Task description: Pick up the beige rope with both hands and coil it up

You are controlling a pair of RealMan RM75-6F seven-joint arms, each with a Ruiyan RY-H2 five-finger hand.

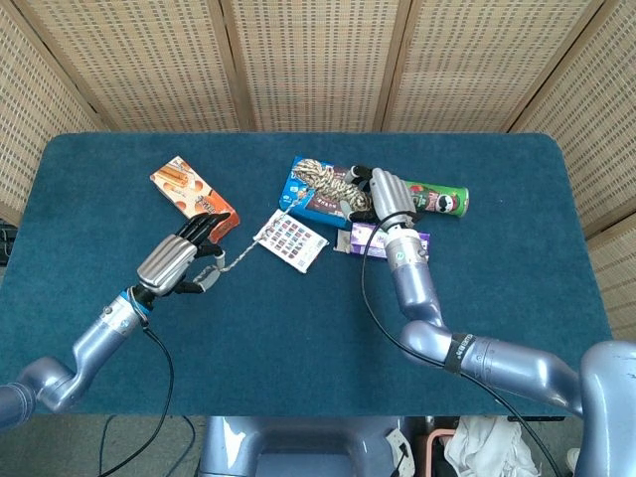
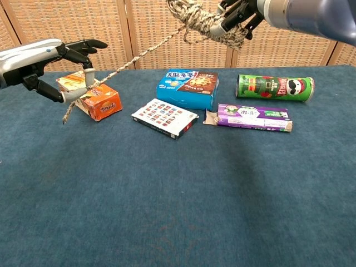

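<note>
Blue cloth covers the table [image 1: 497, 298], and both hands hang above it with the beige rope [image 2: 139, 54] stretched between them. Toward the left edge, the left hand [image 2: 47, 64] pinches the rope near its loose end between thumb and a finger, the other fingers [image 2: 89, 43] reaching out straight; a short tail dangles below the pinch. Just beyond it, an orange snack box [image 2: 92, 97] lies flat on the table. From there the rope climbs taut across to the right hand [image 2: 236, 19], raised high over the far middle of the table, whose fingers wrap a bundle of coils wound around it. Below that hand sit a white patterned card box [image 2: 165, 117], nearer the front, and a blue biscuit box [image 2: 188, 88] behind it. Further right come a flat purple packet [image 2: 250, 117] and a green crisp can [image 2: 275, 87] lying on its side toward the far right corner.
</note>
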